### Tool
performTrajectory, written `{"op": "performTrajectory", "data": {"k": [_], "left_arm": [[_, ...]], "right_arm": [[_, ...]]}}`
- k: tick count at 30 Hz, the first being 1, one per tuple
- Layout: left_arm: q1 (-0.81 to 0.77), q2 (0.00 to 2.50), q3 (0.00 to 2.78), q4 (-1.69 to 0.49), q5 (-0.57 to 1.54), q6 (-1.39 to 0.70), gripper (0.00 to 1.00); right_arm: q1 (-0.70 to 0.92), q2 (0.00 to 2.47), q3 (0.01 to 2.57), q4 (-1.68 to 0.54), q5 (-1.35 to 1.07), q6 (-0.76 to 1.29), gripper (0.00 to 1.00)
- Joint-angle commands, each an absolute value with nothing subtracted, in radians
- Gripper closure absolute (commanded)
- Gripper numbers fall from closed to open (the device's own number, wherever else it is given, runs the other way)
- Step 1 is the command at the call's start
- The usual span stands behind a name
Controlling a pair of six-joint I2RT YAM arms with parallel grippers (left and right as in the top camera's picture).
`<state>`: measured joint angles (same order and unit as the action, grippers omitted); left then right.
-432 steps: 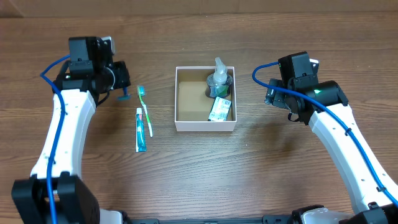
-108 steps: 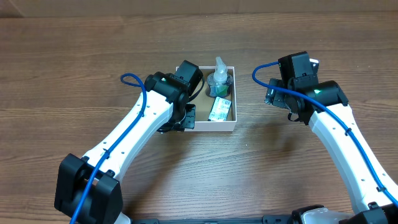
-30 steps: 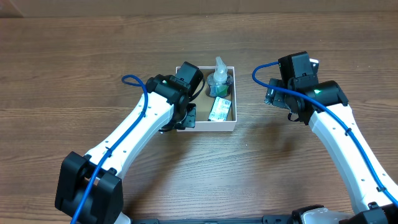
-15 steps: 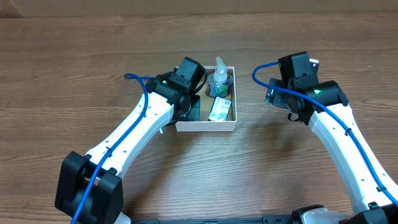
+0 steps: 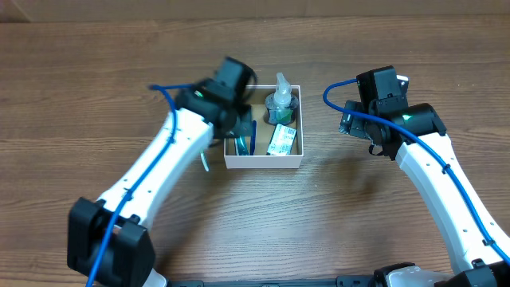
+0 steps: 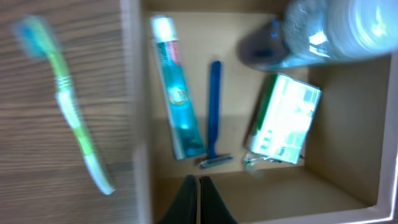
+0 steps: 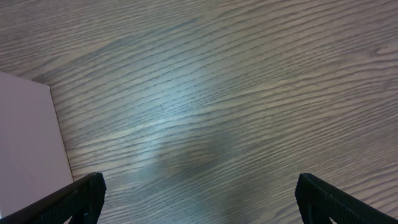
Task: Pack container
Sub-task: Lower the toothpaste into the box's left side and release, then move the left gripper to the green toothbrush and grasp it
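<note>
The container [image 5: 263, 162], a white-walled cardboard box with a brown inside, stands mid-table. In it are a clear bottle [image 5: 280, 100], a green-and-white packet [image 5: 280, 140], a teal toothpaste tube [image 6: 177, 102] and a blue razor [image 6: 214, 109]. A green toothbrush [image 6: 74, 127] lies on the table just left of the box. My left gripper [image 6: 199, 199] is shut and empty, raised over the box's left side; it also shows in the overhead view [image 5: 237, 126]. My right gripper [image 7: 199, 199] is open and empty over bare table right of the box, and shows in the overhead view [image 5: 351, 123].
The box's white outer wall [image 7: 25, 143] shows at the left edge of the right wrist view. Bare wood table [image 5: 358, 215] lies all round the box. The toothbrush's end [image 5: 205, 162] peeks out under my left arm.
My left arm has come down a little and moved from the far left over to the box, and the toothpaste tube and razor are now in the box. The right arm has not moved.
</note>
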<state>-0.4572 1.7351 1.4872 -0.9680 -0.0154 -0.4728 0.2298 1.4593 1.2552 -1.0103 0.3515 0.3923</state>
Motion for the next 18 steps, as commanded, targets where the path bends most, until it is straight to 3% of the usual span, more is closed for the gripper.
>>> {"op": "performTrajectory", "data": {"k": [1,5,6,7,8,9,12,18], "left_arm": [[-0.347,1.705,1.610,-1.082,-0.036,-0.498,0.96],[-0.259,1.697,1.604,-1.168,-0.036,-0.498,0.95],[-0.243,1.697,1.590,-1.175,-0.036,-0.498,0.87],[-0.224,1.697,1.569,-1.177,-0.033,-0.498,0.71],[-0.210,1.697,1.547,-1.171,-0.033,-0.499,0.39],[-0.194,1.698,1.512,-1.150,-0.022,-0.503,0.20],[-0.163,1.698,1.408,-1.066,0.034,-0.507,0.16],[-0.128,1.698,1.217,-0.859,0.080,-0.521,0.21]], "right_arm": [[0.227,1.442,1.277,-1.005,0.365,0.397,0.00],[0.227,1.442,1.277,-1.005,0.365,0.397,0.00],[0.227,1.442,1.277,-1.005,0.365,0.397,0.00],[0.227,1.442,1.277,-1.005,0.365,0.397,0.00],[0.227,1.442,1.277,-1.005,0.365,0.397,0.00],[0.227,1.442,1.277,-1.005,0.365,0.397,0.00],[0.227,1.442,1.277,-1.005,0.365,0.397,0.00],[0.227,1.442,1.277,-1.005,0.365,0.397,0.00]]}}
